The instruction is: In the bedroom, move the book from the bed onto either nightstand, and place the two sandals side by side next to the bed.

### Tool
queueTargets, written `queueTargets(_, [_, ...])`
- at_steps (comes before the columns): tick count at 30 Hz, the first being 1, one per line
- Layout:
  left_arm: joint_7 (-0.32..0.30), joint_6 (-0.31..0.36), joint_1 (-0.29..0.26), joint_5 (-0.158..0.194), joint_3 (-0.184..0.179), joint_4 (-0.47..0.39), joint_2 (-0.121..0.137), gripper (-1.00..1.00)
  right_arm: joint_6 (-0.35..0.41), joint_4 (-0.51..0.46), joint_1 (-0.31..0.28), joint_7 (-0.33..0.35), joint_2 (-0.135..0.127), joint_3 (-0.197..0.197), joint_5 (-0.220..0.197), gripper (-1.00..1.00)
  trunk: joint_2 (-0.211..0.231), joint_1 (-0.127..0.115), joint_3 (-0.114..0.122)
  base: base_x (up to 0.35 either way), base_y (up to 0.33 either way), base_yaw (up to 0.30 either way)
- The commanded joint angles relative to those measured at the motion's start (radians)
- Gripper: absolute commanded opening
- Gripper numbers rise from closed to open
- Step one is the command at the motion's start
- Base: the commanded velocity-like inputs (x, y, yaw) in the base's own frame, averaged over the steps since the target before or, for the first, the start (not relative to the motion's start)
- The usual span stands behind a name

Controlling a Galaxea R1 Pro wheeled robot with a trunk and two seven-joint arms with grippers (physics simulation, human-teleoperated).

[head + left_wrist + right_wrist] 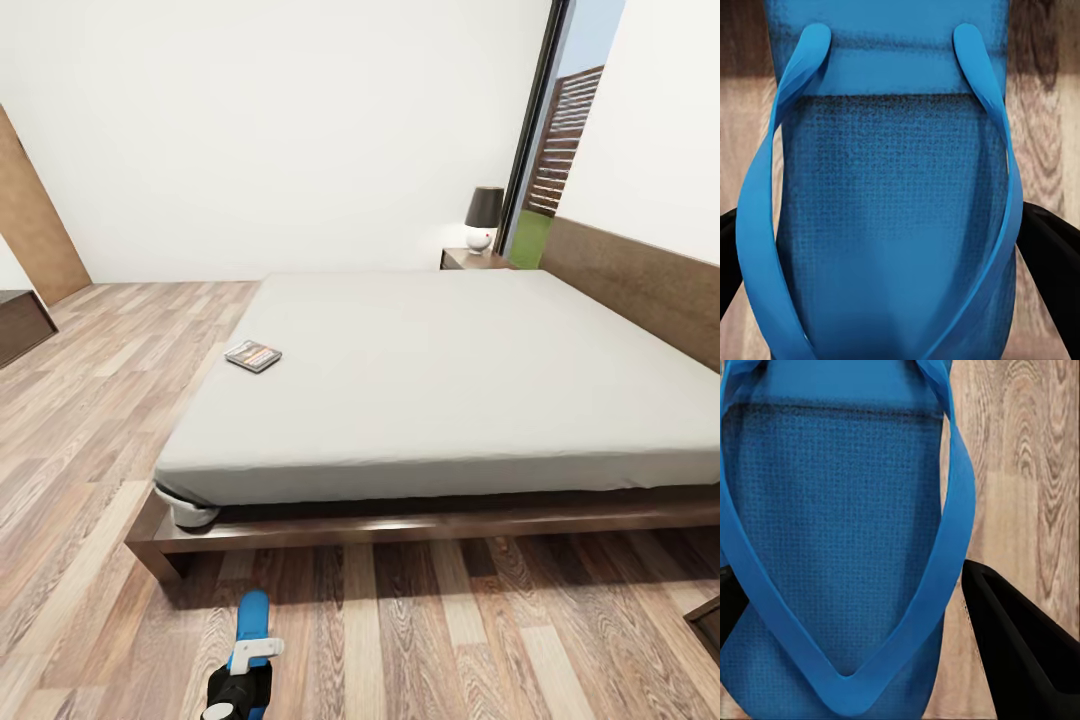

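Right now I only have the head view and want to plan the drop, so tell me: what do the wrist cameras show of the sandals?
Observer: The left wrist view shows a blue sandal lying between the left gripper's dark fingers.
Operator: And the right side?
Observer: The right wrist view shows a second sandal, straps up, with wood floor behind it.
Operator: Is the right gripper around it?
Observer: One dark finger stands clear of the sandal's strap; I cannot tell if the jaws grip it.
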Motion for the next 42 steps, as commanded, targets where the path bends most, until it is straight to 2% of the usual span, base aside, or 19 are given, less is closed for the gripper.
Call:
queueTargets(1, [0.007,-0.004,-0.001,0.011,-0.009,0.001,0.001,-1.00,-0.010,0.006,0.005,0.004,-0.003,0.007,-0.010,-1.00,-0.007,0.004,-0.004,0.000,0.000,0.000])
queueTargets(6, [0.007,0.001,-0.001,0.011,-0.010,0.001,0.003,-1.00,-0.016,0.011,0.018,0.002,-0.009,0.007,-0.020,-1.00,-0.042,0.023,-0.019,0.000,0.000,0.000])
queueTargets(7, [0.005,0.003,-0.001,0.044,-0.010,0.000,0.029,-1.00,-0.017,0.011,0.022,0.009,-0.057,0.007,-0.020,-1.00,-0.049,0.027,-0.023,0.000,0.000,0.000])
queueTargets(8, [0.004,0.009,-0.002,0.059,-0.010,0.000,0.032,-1.00,-0.013,0.011,0.023,0.009,-0.066,0.007,-0.020,-1.00,-0.056,0.031,-0.026,0.000,0.000,0.000])
queueTargets(9, [0.002,0.043,-0.002,0.077,-0.010,-0.003,0.034,-1.00,0.003,0.010,0.023,0.010,-0.076,0.005,-0.021,-1.00,-0.063,0.034,-0.029,0.000,0.000,0.000])
queueTargets(14, [0.002,0.190,-0.011,0.086,-0.010,-0.042,0.030,-1.00,0.087,0.009,0.023,0.013,-0.096,-0.001,-0.036,-1.00,-0.098,0.054,-0.045,0.000,0.000,0.000])
queueTargets(15, [0.002,0.239,-0.013,0.086,-0.010,-0.085,0.029,-1.00,0.116,0.009,0.023,0.014,-0.099,-0.002,-0.062,-1.00,-0.105,0.057,-0.048,0.000,0.000,0.000])
queueTargets(16, [0.002,0.345,-0.013,0.082,-0.010,-0.162,0.028,-1.00,0.185,0.008,0.023,0.014,-0.101,-0.005,-0.117,-1.00,-0.112,0.061,-0.051,0.000,0.000,0.000])
queueTargets(19, [0.002,0.433,-0.013,0.079,-0.011,-0.246,0.031,-1.00,0.267,0.006,0.022,0.014,-0.102,-0.004,-0.226,-1.00,-0.133,0.073,-0.060,0.000,0.000,0.000])
queueTargets(20, [0.001,0.488,-0.014,0.078,-0.012,-0.293,0.032,-1.00,0.307,0.005,0.023,0.015,-0.101,-0.001,-0.272,-1.00,-0.140,0.077,-0.063,0.000,0.000,0.000])
queueTargets(24, [0.001,0.495,-0.015,0.079,-0.012,-0.297,0.029,-1.00,0.340,0.004,0.023,0.014,-0.098,0.002,-0.273,-1.00,-0.168,0.092,-0.076,0.000,0.000,0.000])
queueTargets(42, [-0.002,0.496,-0.015,0.083,-0.016,-0.296,0.027,-1.00,0.349,-0.011,0.022,0.009,-0.099,-0.002,-0.280,-1.00,-0.294,0.161,-0.132,0.000,0.000,0.000])
